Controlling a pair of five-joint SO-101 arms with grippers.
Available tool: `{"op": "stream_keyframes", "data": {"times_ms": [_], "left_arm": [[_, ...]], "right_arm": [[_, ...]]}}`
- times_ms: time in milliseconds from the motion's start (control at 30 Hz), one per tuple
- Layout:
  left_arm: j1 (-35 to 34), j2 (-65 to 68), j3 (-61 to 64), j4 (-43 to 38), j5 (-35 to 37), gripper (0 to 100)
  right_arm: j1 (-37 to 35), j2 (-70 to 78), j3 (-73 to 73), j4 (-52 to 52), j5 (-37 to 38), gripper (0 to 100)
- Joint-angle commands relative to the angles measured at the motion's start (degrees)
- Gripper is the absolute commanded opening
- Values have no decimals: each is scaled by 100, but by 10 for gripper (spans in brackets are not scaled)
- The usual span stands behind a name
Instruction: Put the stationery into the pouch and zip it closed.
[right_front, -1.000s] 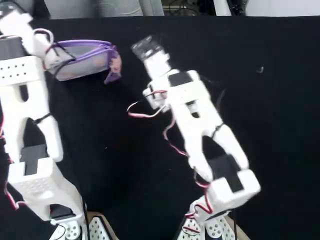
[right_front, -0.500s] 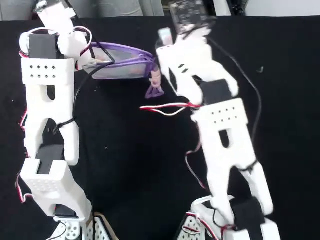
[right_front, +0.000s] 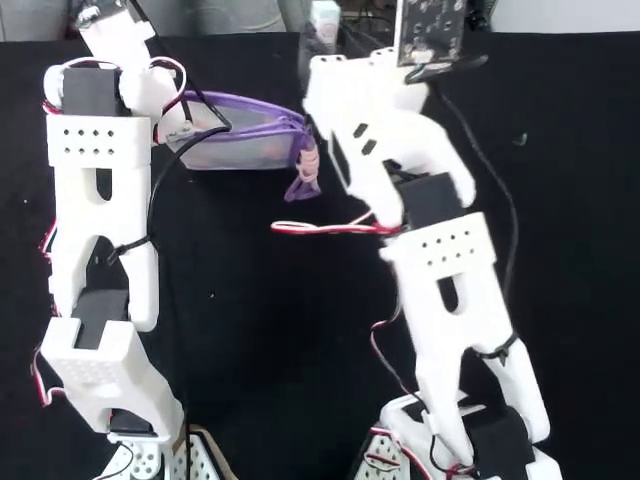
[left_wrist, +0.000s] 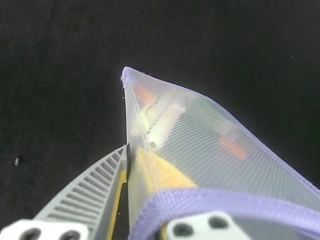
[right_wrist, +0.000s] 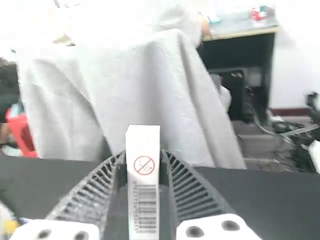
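your right claw (right_wrist: 143, 159) has both ribbed fingers (right_wrist: 95, 192) pressed against the sides of a small white block (right_wrist: 143, 145), which stands upright between them, printed face toward the camera. beyond it lie the black desk (right_wrist: 280, 200) and a draped grey cloth (right_wrist: 125, 85).

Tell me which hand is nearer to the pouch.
Left. The left hand grips the pouch's end; the right hand, holding a white box, is off its other end.

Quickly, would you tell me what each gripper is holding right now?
Left gripper: shut on the translucent mesh pouch with purple trim.
Right gripper: shut on the small white rectangular box, upright between its fingers.
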Motion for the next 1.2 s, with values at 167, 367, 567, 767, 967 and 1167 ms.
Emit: {"op": "stream_keyframes", "data": {"times_ms": [167, 367, 567, 767, 967, 1167], "left_arm": [[-4, -105, 101, -44, -35, 30], [-4, -105, 127, -44, -35, 30], [-4, -97, 163, -44, -35, 30], [-145, -97, 163, -44, -26, 30], [-136, -105, 163, -35, -26, 30], [-154, -97, 163, -35, -26, 30]], "right_arm": [[-835, -391, 716, -1310, -44, 11], [-1125, -971, 1789, -2321, -44, 11], [-1169, -1077, 2835, -3727, -44, 11], [-1152, -1024, 3345, -4422, -35, 11], [-958, -251, 3398, -5002, -35, 11], [-1029, 4, 3407, -5125, -35, 11]]}}
